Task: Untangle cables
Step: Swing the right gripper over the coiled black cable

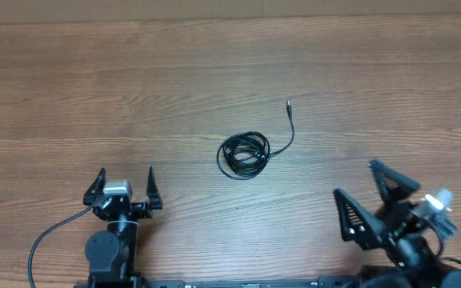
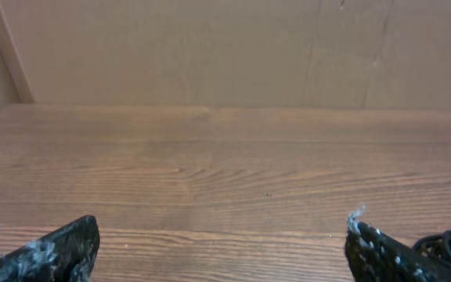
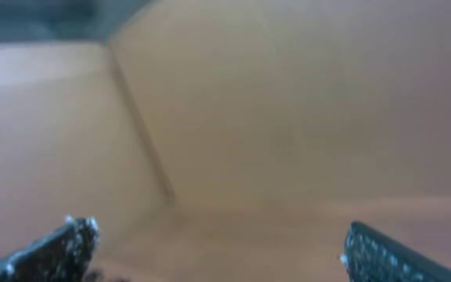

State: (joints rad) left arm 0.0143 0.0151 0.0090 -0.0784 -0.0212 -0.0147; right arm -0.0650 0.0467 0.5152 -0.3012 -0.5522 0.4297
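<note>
I'm watching the thin black cables (image 1: 243,155) lying coiled on the wooden tabletop (image 1: 214,64), ahead between the spread, empty left jaws and right jaws; their loose plug tail (image 1: 289,105) is trailing nearer the right jaws.

Right end effector (image 3: 219,235), jaws wide apart

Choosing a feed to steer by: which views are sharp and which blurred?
Overhead: sharp, evenly lit, cable bundle clear. Left wrist: grain of the table crisp, bundle clipped at lower right. Right wrist: soft, out of focus, no cables visible.
</note>
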